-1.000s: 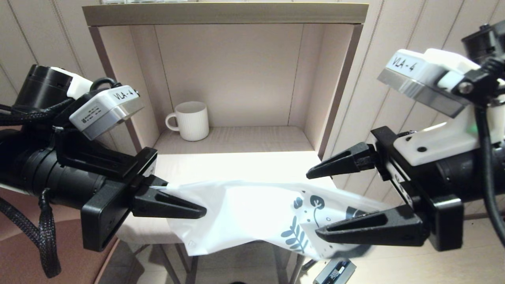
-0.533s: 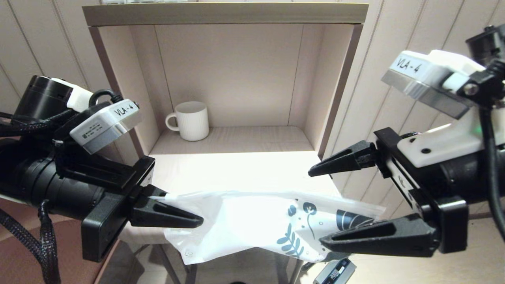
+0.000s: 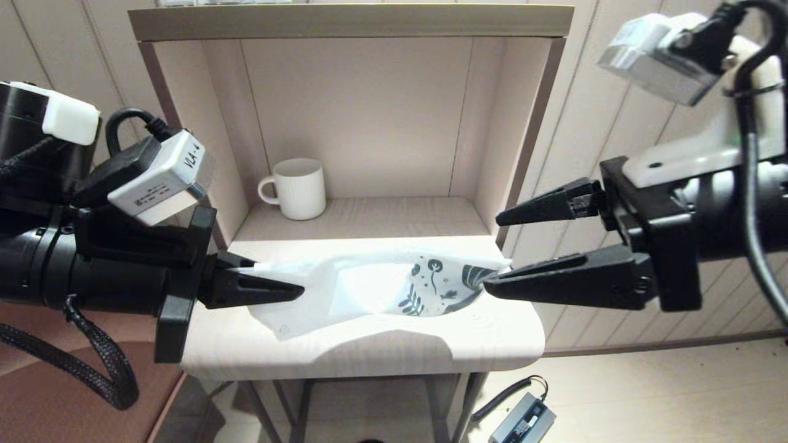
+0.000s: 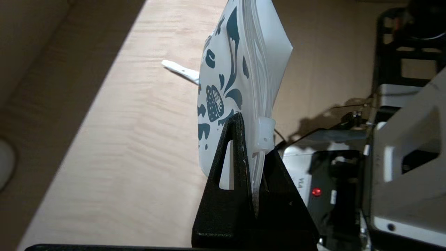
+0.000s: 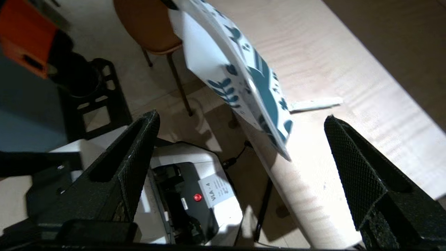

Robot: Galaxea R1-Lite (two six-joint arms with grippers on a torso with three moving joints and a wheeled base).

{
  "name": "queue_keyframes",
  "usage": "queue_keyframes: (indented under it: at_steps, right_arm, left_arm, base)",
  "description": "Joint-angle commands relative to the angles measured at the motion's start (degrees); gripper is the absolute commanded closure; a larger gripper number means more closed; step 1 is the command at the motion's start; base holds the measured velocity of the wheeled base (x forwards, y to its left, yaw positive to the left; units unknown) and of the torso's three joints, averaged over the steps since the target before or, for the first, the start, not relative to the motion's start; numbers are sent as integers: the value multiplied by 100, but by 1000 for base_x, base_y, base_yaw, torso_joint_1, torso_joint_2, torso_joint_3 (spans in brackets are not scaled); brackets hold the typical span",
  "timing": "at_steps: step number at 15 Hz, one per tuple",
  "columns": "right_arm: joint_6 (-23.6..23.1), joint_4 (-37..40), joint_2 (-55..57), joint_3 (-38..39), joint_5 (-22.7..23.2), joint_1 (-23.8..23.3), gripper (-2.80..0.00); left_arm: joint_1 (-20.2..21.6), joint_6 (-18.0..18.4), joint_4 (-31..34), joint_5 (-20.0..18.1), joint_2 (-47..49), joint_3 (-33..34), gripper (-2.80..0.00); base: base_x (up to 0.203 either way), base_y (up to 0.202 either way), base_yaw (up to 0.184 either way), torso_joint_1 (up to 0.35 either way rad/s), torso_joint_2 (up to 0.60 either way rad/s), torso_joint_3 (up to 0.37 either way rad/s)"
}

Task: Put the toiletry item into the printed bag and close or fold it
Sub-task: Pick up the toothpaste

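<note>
Printed bag (image 3: 394,286): held over table (image 3: 492,332), zip edge pinched in left gripper (image 3: 298,289).
Right gripper (image 3: 492,249): jaws spread wide, bag's printed end just ahead, not touching.
Toiletry item: likely the slim white thing on the table, outside the bag.
Closing/folding: apparently pending.
Mug (image 3: 298,187): well beyond both.

The left gripper's (image 3: 295,289) fingers cover the printed bag's (image 3: 369,289) left corner in the head view. Whatever the bag holds is hidden (its white sides are not see-through). Both arms are cut off by the head view's side edges. A small grey device (image 3: 523,422) on the floor is partly cut off at the bottom edge, its label too small to read. The mug (image 4: 5,164) is a blurred sliver at the left wrist view's edge.
</note>
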Motion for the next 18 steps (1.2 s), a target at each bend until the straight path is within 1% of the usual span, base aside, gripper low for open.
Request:
queue_keyframes:
  at_steps: [1, 2, 3, 4, 6, 7, 9, 11, 13, 15, 16, 17, 18]
  right_arm:
    - [67, 13, 461, -95, -516, 18, -280]
    - [136, 13, 694, -163, -789, 25, -280]
    - [215, 13, 917, -248, -953, 28, -280]
    - [331, 13, 1157, -360, -1042, 29, -280]
    - [562, 7, 1423, -560, -1114, 23, -280]
    - [574, 4, 1435, -578, -1117, 39, -280]
    - [580, 4, 1583, -605, -1165, 81, -280]
    - [600, 4, 1721, -622, -1378, 175, -280]
    - [787, -4, 1756, -681, -1429, 274, -280]
    - [977, 6, 1785, -826, -1490, 367, -280]
    - [1076, 37, 1787, -876, -1674, 436, -280]
    - [1136, 57, 1793, -890, -2027, 513, -280]
    - [1158, 94, 1827, -889, -2520, 596, -280]
  left_arm:
    - [26, 17, -156, 355, -196, 66, 0]
    - [201, 21, -207, 534, -210, 85, 0]
    - [357, 24, -282, 674, -213, 132, 0]
    - [503, 19, -441, 734, -202, 218, 0]
    - [809, 9, -731, 745, -193, 388, 0]
    - [988, 4, -875, 736, -179, 476, 0]
    - [1160, -34, -1060, 745, -164, 659, 0]
    - [1167, -45, -1088, 746, -198, 754, 0]
    - [1167, -37, -1164, 738, -237, 833, 0]
    - [1112, 16, -1490, 713, -276, 1006, 0]
    - [961, 20, -1647, 727, -276, 1046, 0]
    - [862, 20, -1889, 766, -277, 1061, 0]
    - [823, 17, -1967, 871, -258, 1029, 0]
  base:
    - [0, 0, 0, 0, 0, 0]
    - [0, 0, 0, 0, 0, 0]
    - [0, 0, 0, 0, 0, 0]
    - [0, 0, 0, 0, 0, 0]
    - [0, 0, 0, 0, 0, 0]
    - [0, 0, 0, 0, 0, 0]
    - [0, 0, 0, 0, 0, 0]
    - [0, 0, 0, 0, 0, 0]
    - [0, 0, 0, 0, 0, 0]
    - [0, 0, 0, 0, 0, 0]
    - [0, 0, 0, 0, 0, 0]
    - [0, 0, 0, 0, 0, 0]
    - [0, 0, 0, 0, 0, 0]
